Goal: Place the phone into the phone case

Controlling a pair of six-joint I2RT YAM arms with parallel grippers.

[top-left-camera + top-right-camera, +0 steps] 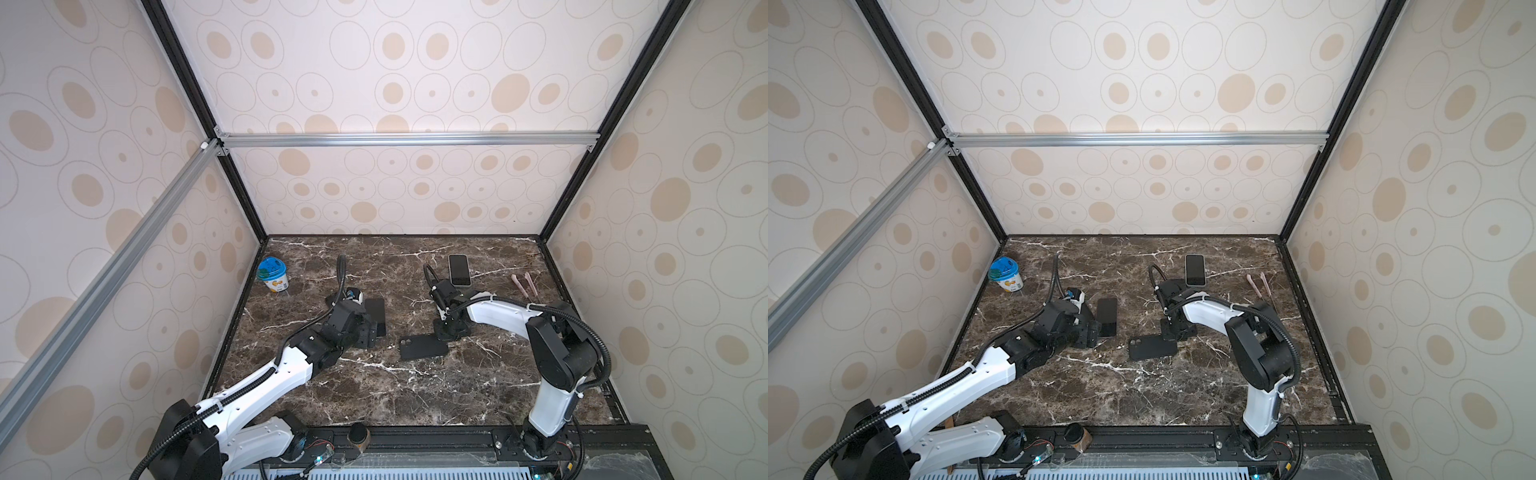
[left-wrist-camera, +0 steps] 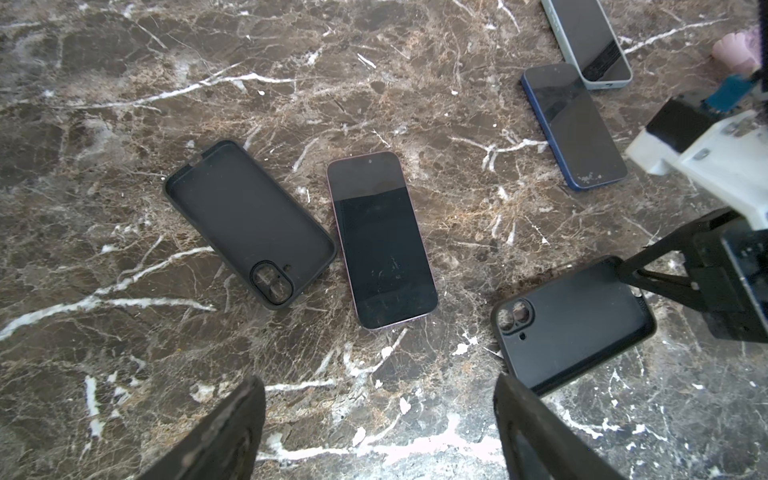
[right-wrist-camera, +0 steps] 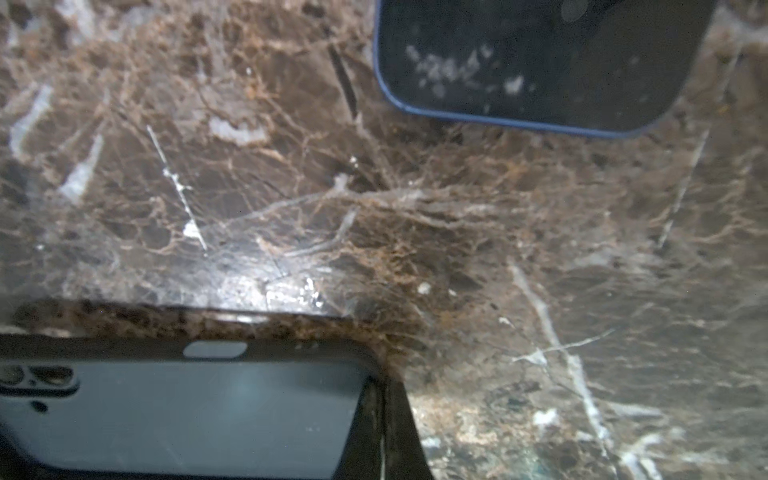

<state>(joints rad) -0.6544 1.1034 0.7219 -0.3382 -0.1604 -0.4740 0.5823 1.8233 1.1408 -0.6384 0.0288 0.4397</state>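
In the left wrist view an empty black phone case [image 2: 249,224] lies open side up, and a pink-edged phone [image 2: 382,241] lies screen up beside it. My left gripper [image 2: 380,415] hangs open just short of that phone, with nothing between its fingers. In both top views the phone [image 1: 376,316] shows beside the left gripper [image 1: 368,334]; the arm hides the empty case. A second black case [image 1: 423,346] lies open side up. My right gripper [image 3: 384,432] is shut, its fingertips [image 2: 623,270] at that case's [image 3: 187,415] corner. Whether they pinch the rim I cannot tell.
A blue-edged phone [image 2: 575,124] and a phone in a pale case [image 1: 459,270] lie further back on the marble table [image 1: 415,395]. A blue-lidded tub [image 1: 272,274] stands at the back left, two pink sticks [image 1: 525,284] at the back right. Walls enclose three sides.
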